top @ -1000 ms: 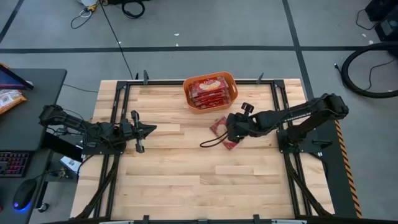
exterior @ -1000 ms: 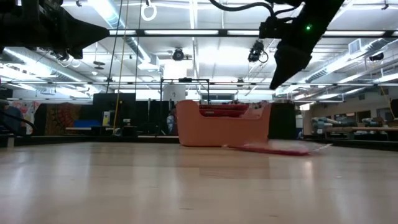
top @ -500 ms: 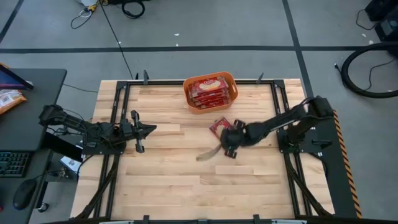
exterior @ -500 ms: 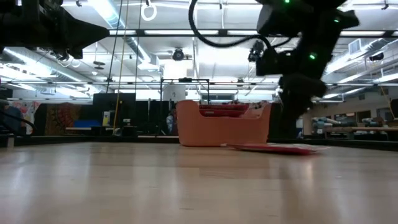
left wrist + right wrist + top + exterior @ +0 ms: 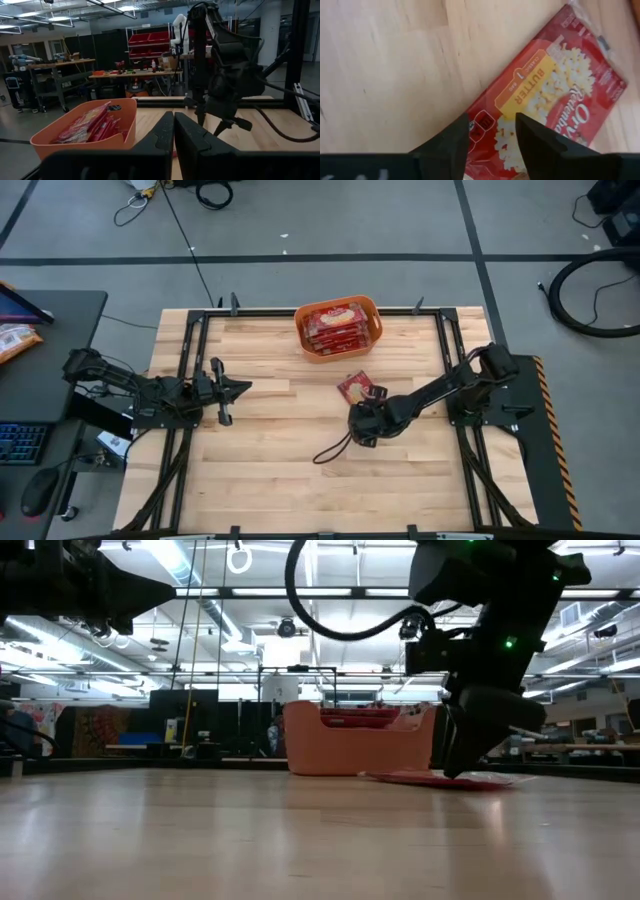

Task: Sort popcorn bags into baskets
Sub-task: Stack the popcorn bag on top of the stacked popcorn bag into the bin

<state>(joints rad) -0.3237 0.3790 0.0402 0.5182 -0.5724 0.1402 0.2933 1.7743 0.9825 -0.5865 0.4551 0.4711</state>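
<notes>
One red popcorn bag [image 5: 357,387] [image 5: 555,95] lies flat on the wooden table, near side of the orange basket [image 5: 340,328] [image 5: 358,745]. The basket stands at the far edge, and several red bags lie in it. My right gripper [image 5: 363,423] [image 5: 490,145] is open and slants down at the bag's near end. In the right wrist view its two fingers stand over a corner of the bag. In the low view it shows low over the bag [image 5: 440,779]. My left gripper [image 5: 236,389] [image 5: 173,135] is shut and waits above the table's left side. My right gripper's open fingers [image 5: 452,142] stand over a corner of the red bag [image 5: 480,122], coming from above at a slant. I cannot tell whether they touch it. The bag lies flat on the table.
A black cable [image 5: 330,448] loops from the right arm down over the table. Dark metal rails [image 5: 190,340] run along the table's edges. The bare wood [image 5: 280,470] of the near half gives free room.
My right gripper has come down and moved toward the table's near edge, from above the red bag to low at its near end. The bag has stayed flat where it was.
</notes>
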